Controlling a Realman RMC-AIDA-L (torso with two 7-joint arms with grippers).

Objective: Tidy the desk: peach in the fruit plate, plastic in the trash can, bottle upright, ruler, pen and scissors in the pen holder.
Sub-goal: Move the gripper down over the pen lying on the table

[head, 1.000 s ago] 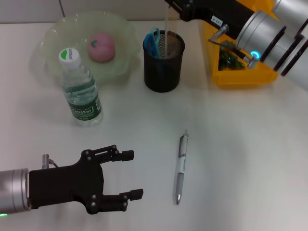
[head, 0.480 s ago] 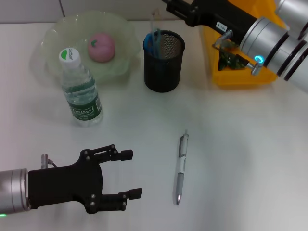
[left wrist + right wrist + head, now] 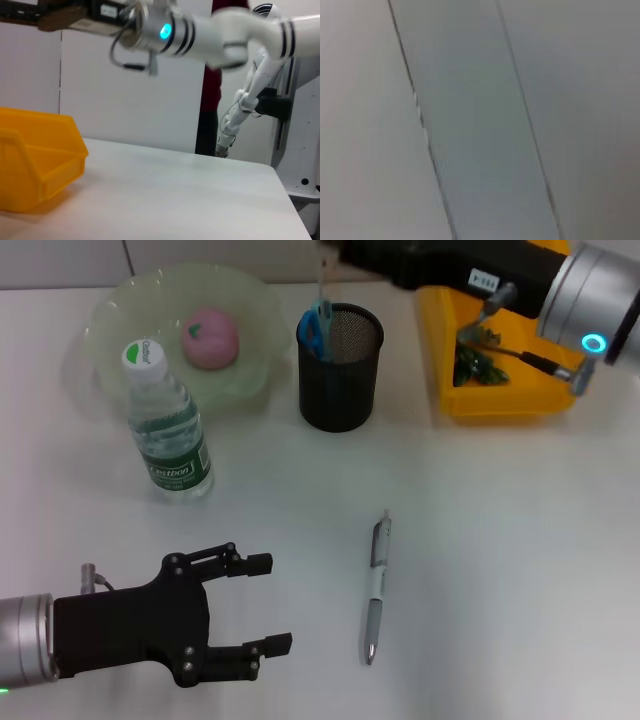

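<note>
The clear, thin plastic ruler (image 3: 321, 285) stands almost upright above the rim of the black mesh pen holder (image 3: 340, 368), its lower end at or just inside the cup beside the blue-handled scissors (image 3: 316, 328) already lodged there; its upper end runs out of the top of the head view toward the right gripper, whose fingers lie beyond that edge, so I cannot tell whether it grips the ruler or has let go. The right wrist view shows only a pale translucent strip, probably the ruler seen very close. The step in hand looks like seating the ruler in the holder. The pink peach (image 3: 210, 338) sits in the pale green fruit plate (image 3: 115, 310), the capped clear water bottle (image 3: 167, 430) stands upright just in front of the plate, and green plastic scrap (image 3: 478, 362) lies in the yellow bin (image 3: 440, 360) that seems to serve as the trash can. The silver pen (image 3: 375, 590) lies flat on the white desk (image 3: 500, 540), well apart from the holder. The left gripper (image 3: 265, 602) hovers low near the front edge, fingers spread and empty, to the pen's left. Next, I judge, the ruler must drop fully in, then the pen needs picking up.
</note>
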